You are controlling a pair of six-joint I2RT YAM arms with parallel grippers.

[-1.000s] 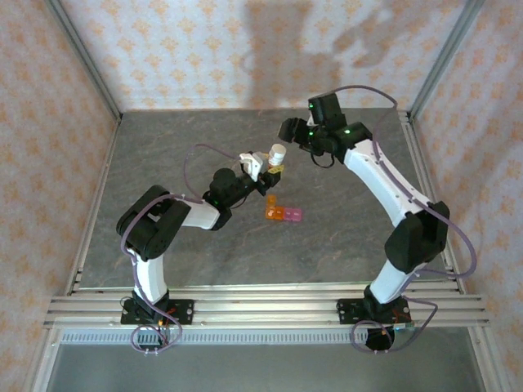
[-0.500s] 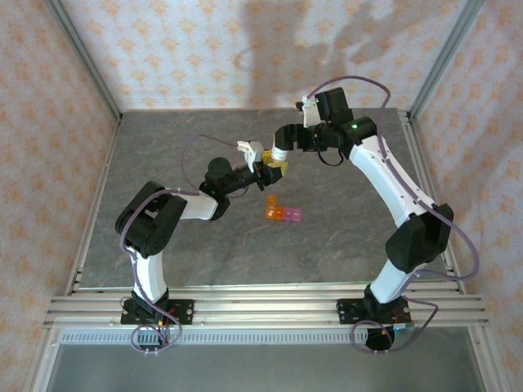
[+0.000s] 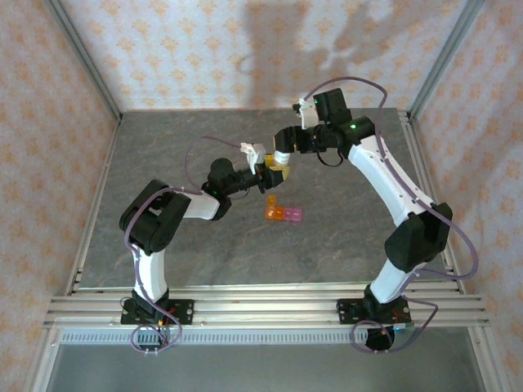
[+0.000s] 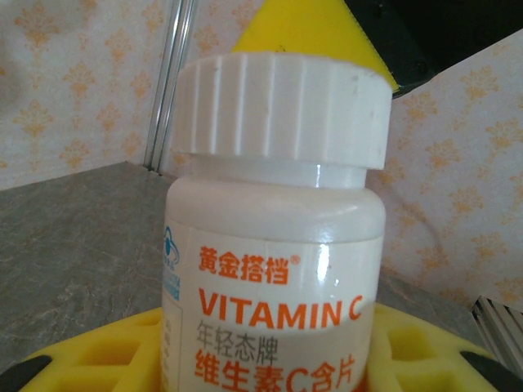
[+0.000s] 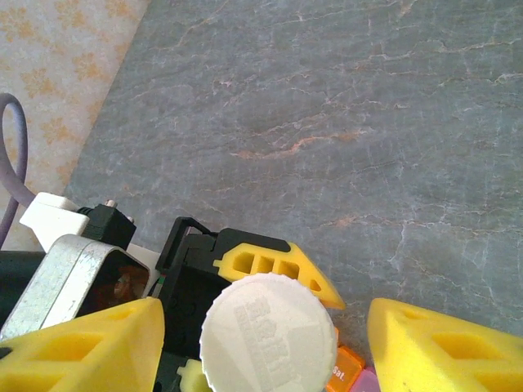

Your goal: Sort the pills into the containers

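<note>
Left gripper (image 3: 272, 170) clamped on upright small white plastic bottle with orange lettering (image 4: 274, 269); right gripper (image 5: 263, 314) – off to one side a second ago – now over ribbed white cap (image 5: 268, 339), yellow fingers (image 5: 90, 347) apart, not touching it; orange-to-pink strip of translucent plastic cells (image 3: 283, 213) unmoved on grey table (image 3: 163, 163), near bottle.

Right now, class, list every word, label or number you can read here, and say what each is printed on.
"黄金搭档": orange, top line on the white bottle.
"VITAMIN C": orange, below it.
"年轻态牌": grey, next line.
"维生素C含片": orange, lowest line.
Blue logo at the label's left edge: too small.
Raised lettering on the cap: too blurred.
White letters on the orange cell: partly hidden, unreadable.
</note>
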